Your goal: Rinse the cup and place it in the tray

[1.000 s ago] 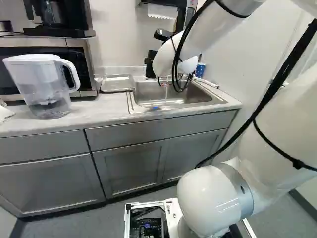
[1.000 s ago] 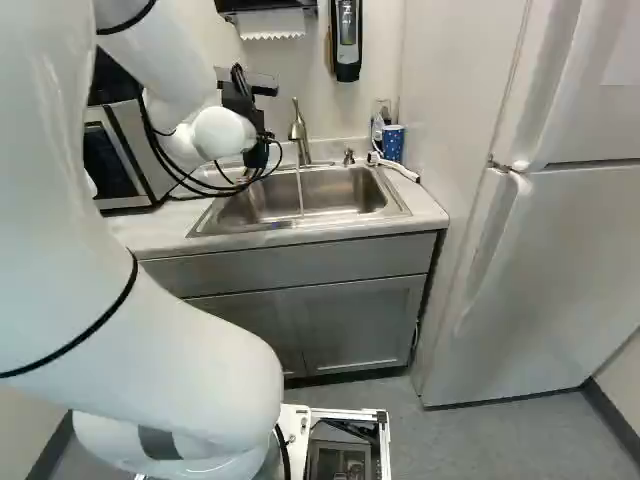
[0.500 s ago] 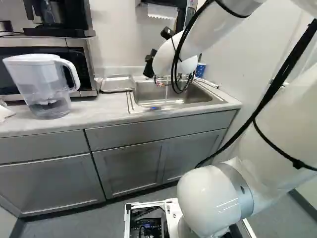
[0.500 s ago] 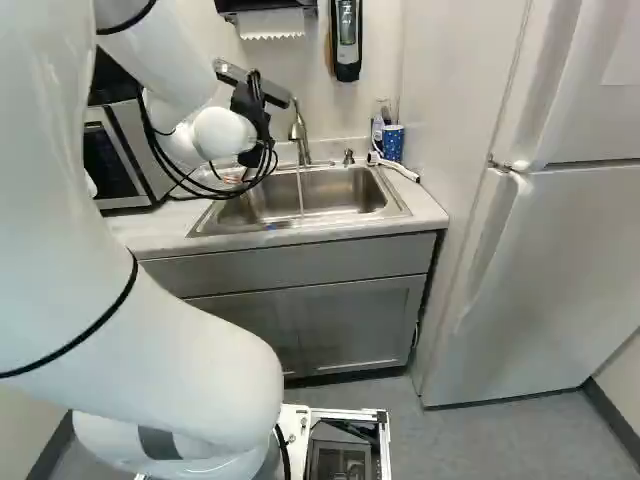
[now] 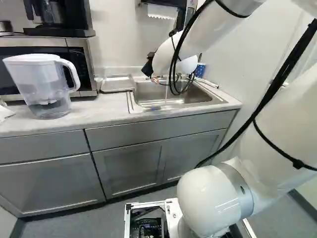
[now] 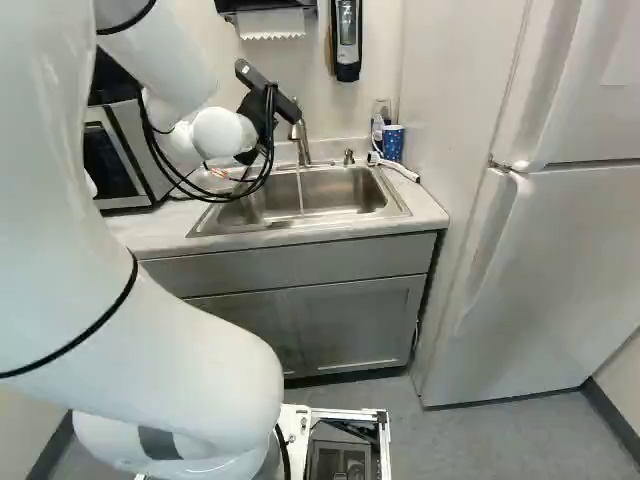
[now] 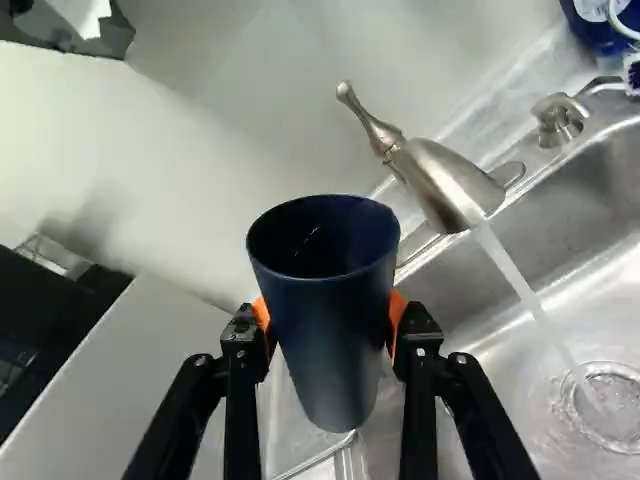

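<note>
Between the orange pads (image 7: 397, 315) of the black two-fingered gripper (image 7: 329, 318), holds a smooth, dark blue, tapering cup (image 7: 325, 370), pinched from both sides, fingers parted by just its width. Has rolled at the rounded white wrist (image 6: 220, 133) over the last second, swinging the dark bar-shaped device (image 6: 257, 80) beside the gripper from nearly level to a steep slant and carrying the cup round too. Shows no clear shift in the thick white upper arm (image 6: 160, 350) or the white-framed base (image 6: 295, 420). Keeps the cup beside the curved brushed-metal faucet (image 7: 440, 185), clear of the thin stream of running water (image 7: 530, 300) that drops beyond one finger into the stainless steel sink (image 6: 340, 190). Judging by the roll, is probably draining the cup or turning it for setting down; cannot tell how much water remains inside. Has yet to reach the flat, shallow metal tray (image 5: 117, 85), near the gripper on the side away from the stream. Calls next for a thorough emptying, then a short sideways move and a gentle lowering. Could slip on wet walls, drip on the pale counter (image 5: 111, 110), or knock the faucet if swung back.
</note>
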You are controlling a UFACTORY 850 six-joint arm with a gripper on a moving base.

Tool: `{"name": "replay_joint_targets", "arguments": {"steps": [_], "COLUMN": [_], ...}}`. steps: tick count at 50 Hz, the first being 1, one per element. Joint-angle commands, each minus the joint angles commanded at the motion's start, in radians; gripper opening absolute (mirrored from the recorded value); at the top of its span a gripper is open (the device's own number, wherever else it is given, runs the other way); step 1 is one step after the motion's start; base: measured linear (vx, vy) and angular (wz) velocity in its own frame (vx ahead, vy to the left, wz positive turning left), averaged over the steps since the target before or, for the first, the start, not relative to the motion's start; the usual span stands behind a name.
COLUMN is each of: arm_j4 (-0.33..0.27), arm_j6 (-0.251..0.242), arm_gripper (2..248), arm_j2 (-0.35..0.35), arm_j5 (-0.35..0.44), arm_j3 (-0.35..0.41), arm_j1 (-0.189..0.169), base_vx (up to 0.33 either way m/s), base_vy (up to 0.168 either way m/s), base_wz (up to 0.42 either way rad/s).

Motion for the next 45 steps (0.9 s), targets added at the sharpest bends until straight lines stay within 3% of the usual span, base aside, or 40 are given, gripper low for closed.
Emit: {"name": "replay_joint_targets", "arguments": {"steps": [45], "arm_j4": [0.001], "arm_j6": [0.473], "arm_gripper": [125], "arm_j2": [0.000], "arm_j5": [0.000], "arm_j3": [0.000], "arm_j1": [0.000], "base_vx": [0.000], "base_vy": [0.000], "base_wz": [0.000]}}
